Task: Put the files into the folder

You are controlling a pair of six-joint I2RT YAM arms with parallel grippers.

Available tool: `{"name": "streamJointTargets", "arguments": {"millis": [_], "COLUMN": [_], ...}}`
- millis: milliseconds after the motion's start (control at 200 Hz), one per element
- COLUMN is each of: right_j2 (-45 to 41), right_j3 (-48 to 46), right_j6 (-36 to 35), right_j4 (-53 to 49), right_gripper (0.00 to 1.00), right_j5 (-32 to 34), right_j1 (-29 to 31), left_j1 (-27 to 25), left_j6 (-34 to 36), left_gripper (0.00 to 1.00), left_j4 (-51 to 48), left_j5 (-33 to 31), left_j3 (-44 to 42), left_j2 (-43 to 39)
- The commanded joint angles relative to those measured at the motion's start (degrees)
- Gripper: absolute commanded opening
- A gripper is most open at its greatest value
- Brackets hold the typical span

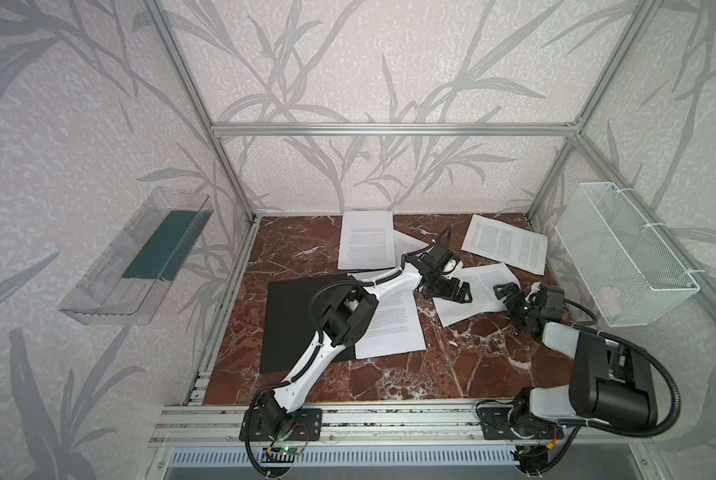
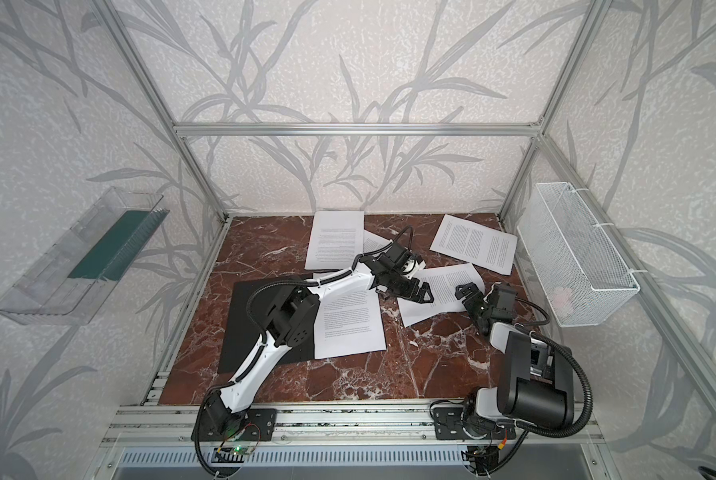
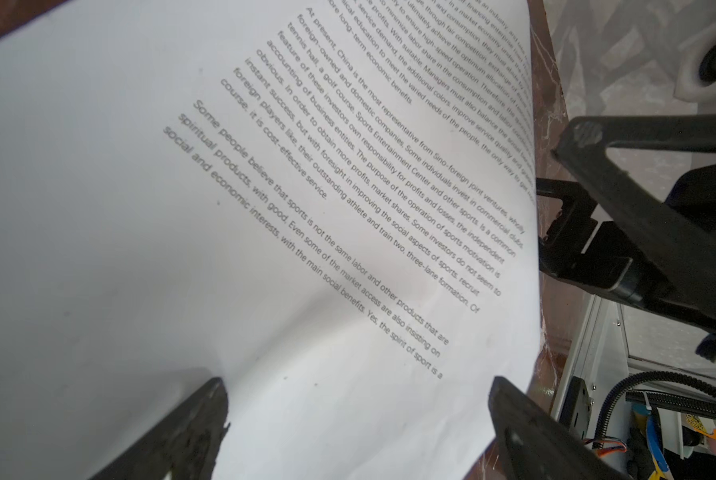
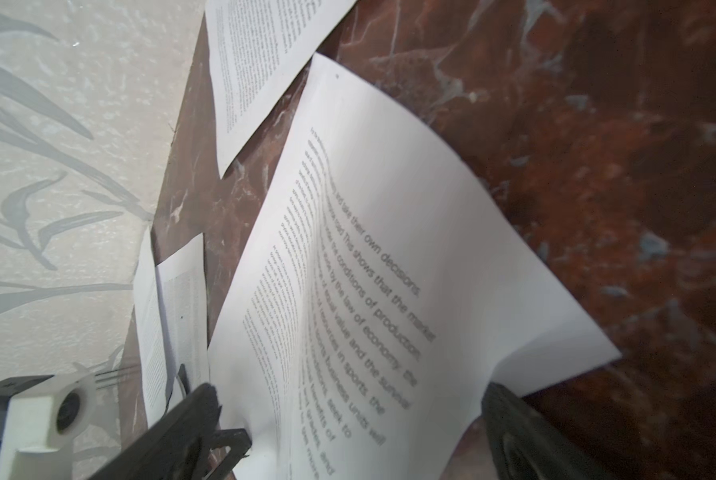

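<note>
The folder (image 1: 298, 320) (image 2: 260, 324) lies open on the left of the table, black inside up. One of the files (image 1: 393, 328) rests on its right part. Other files lie at the back middle (image 1: 364, 245), the back right (image 1: 503, 243) and the middle right (image 1: 478, 297) (image 2: 443, 291). My left gripper (image 1: 462, 291) (image 2: 424, 293) and right gripper (image 1: 505, 291) (image 2: 466, 291) face each other over the middle-right sheet. Both are open. That sheet (image 3: 264, 208) (image 4: 389, 249) bows up between them. It spans the gap of the left gripper (image 3: 356, 399) and of the right gripper (image 4: 348, 399).
A clear plastic tray (image 1: 140, 257) hangs on the left wall. A white wire basket (image 1: 622, 253) hangs on the right wall. Aluminium frame posts stand at the table's back corners. The red marble table top (image 1: 431, 374) shows bare at the front.
</note>
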Motion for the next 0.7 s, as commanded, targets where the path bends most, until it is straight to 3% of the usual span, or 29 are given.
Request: {"name": "streamJointTargets", "arguments": {"millis": [0, 285, 455, 695], "right_j2": [1.5, -6.4, -7.9, -8.6], "right_j3": [-3.3, -4.4, -5.3, -10.8], "right_j6": [3.2, 7.9, 9.4, 16.1], "right_j4": [-3.3, -0.7, 0.4, 8.4], "right_gripper": [0.99, 0.99, 1.00, 0.76], "right_j5": [-3.6, -5.8, -3.2, 1.1], "right_j1": [1.9, 5.6, 6.2, 7.4], "left_j1": [-0.6, -0.6, -0.4, -0.1], "left_j6": [0.7, 0.0, -0.4, -1.7], "left_gripper": [0.99, 0.99, 0.99, 0.99], "left_j4": [-6.0, -5.9, -5.2, -3.7], "left_j5": [-2.4, -2.4, -2.2, -2.2], "left_j3": [-3.2, -2.5, -3.8, -5.2], "left_j2": [2.7, 4.1, 3.5, 2.3]}}
